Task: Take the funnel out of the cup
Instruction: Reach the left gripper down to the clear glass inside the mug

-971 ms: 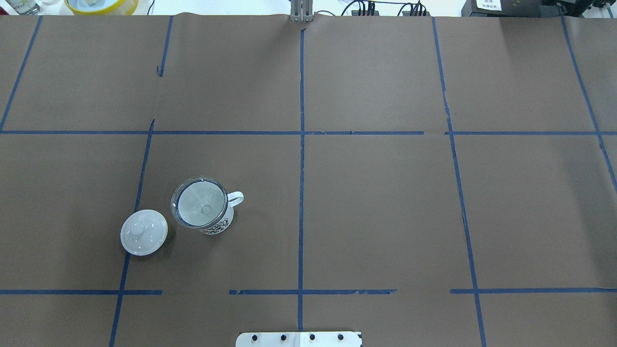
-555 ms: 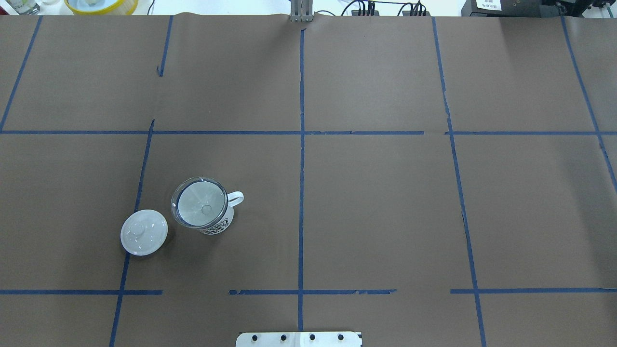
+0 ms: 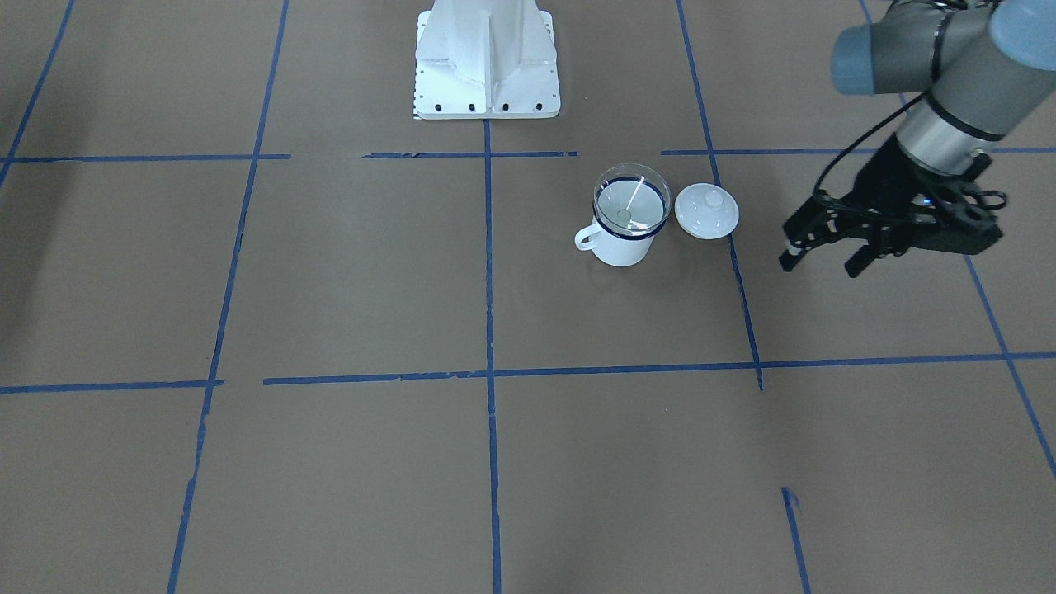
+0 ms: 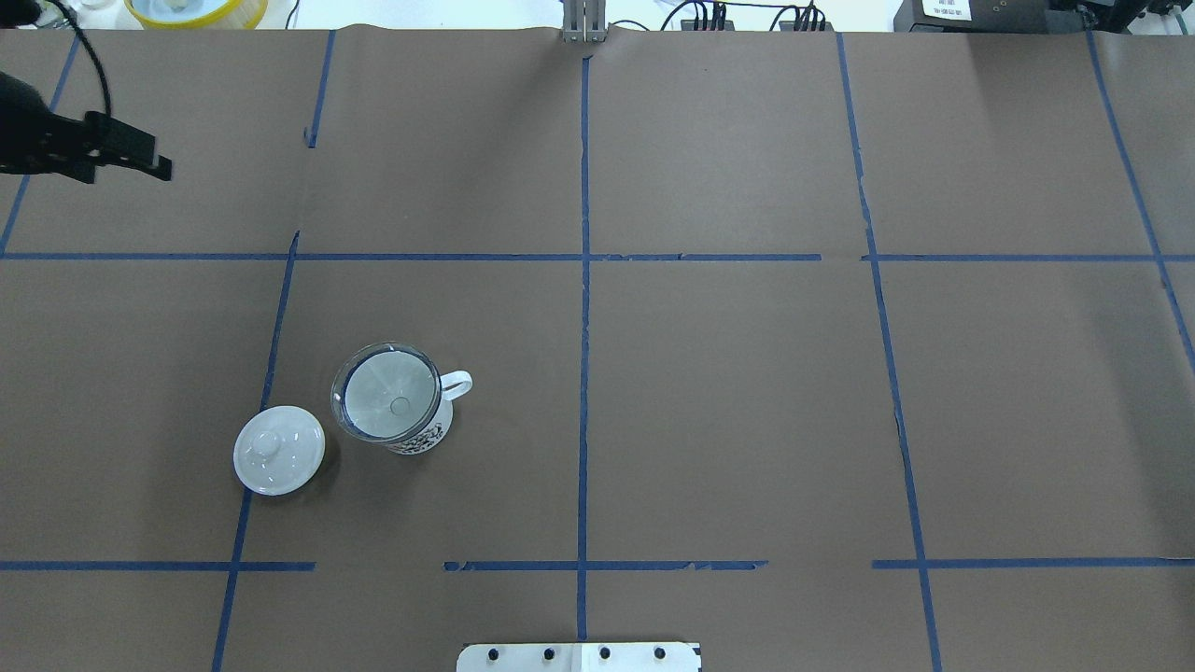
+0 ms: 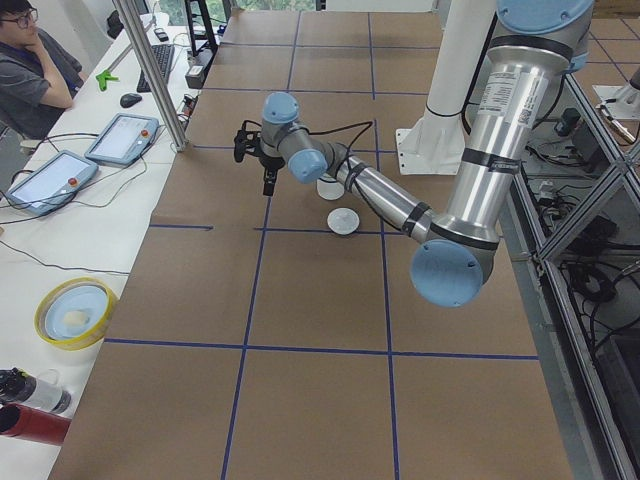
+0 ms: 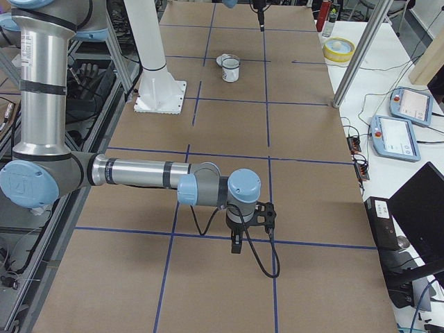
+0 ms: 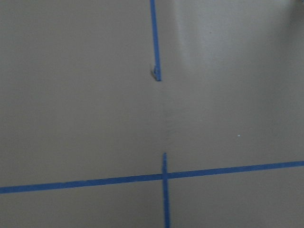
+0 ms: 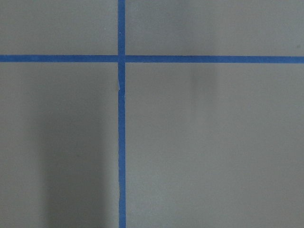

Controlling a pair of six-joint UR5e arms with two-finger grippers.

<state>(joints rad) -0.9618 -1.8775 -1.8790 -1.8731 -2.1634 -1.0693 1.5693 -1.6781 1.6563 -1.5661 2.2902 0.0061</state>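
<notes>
The clear funnel (image 4: 390, 397) sits mouth-up in the white cup (image 4: 422, 435), whose handle points right in the overhead view. Both also show in the front view, the funnel (image 3: 631, 202) resting on the cup (image 3: 620, 244) at its blue rim. My left gripper (image 3: 819, 266) is open and empty, hovering above the table well off to the cup's side, beyond the lid. It enters the overhead view (image 4: 126, 170) at the far upper left. My right gripper (image 6: 236, 246) shows only in the right side view, far from the cup; it is open.
A white round knobbed lid (image 4: 278, 450) lies on the brown paper just left of the cup, between the cup and my left gripper (image 5: 255, 165). The robot's white base (image 3: 487, 58) stands behind. A yellow bowl (image 4: 196, 9) sits past the table's far edge.
My left gripper has come into the overhead view at the upper left, where no arm showed before. The cup, funnel and lid have not moved.
</notes>
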